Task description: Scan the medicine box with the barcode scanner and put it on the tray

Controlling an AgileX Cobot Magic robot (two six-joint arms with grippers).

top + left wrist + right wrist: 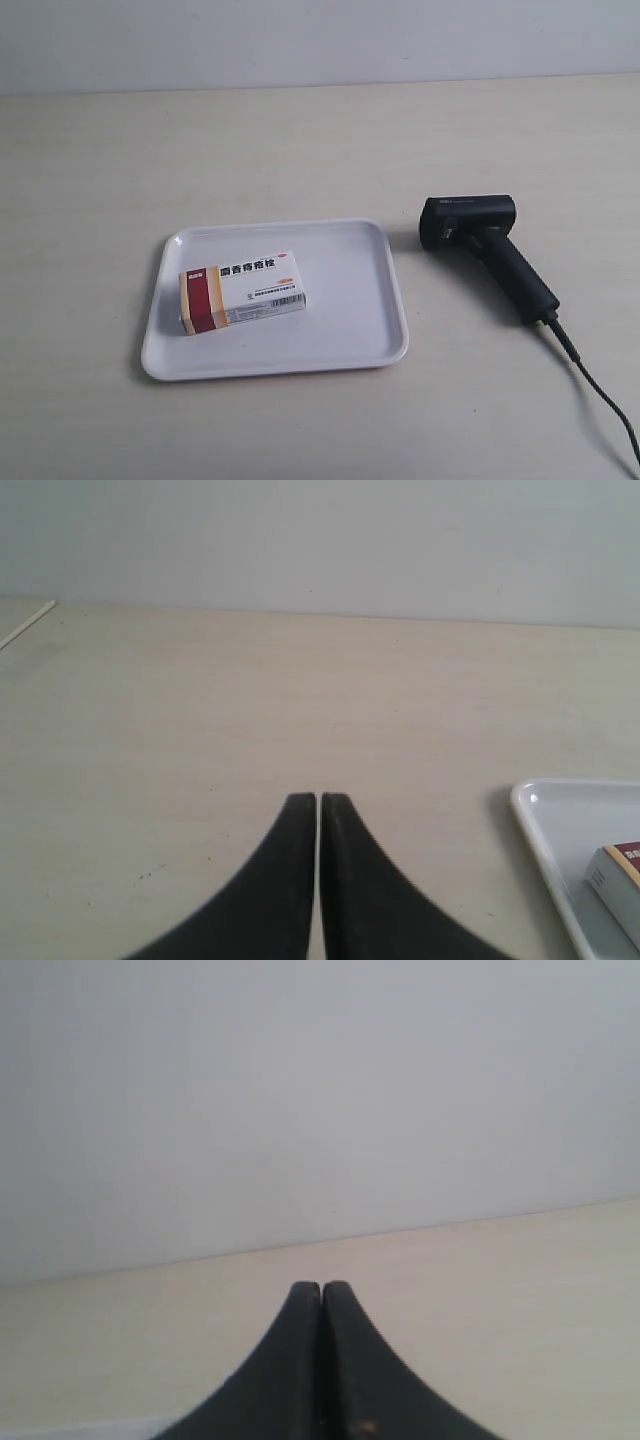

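Note:
The medicine box (241,291), white with a dark red and tan band at one end, lies flat inside the white tray (350,345). To the tray's right in the exterior view the black barcode scanner (487,247) lies on the table, its cable (590,385) trailing toward the lower right corner. No arm shows in the exterior view. My left gripper (319,798) is shut and empty over bare table; a corner of the tray (545,825) and of the box (618,880) shows at that view's edge. My right gripper (321,1286) is shut and empty, facing the wall.
The table (320,150) is pale wood-grain with a plain light wall (320,40) behind it. A thin pale strip (28,624) lies at the table's far edge in the left wrist view.

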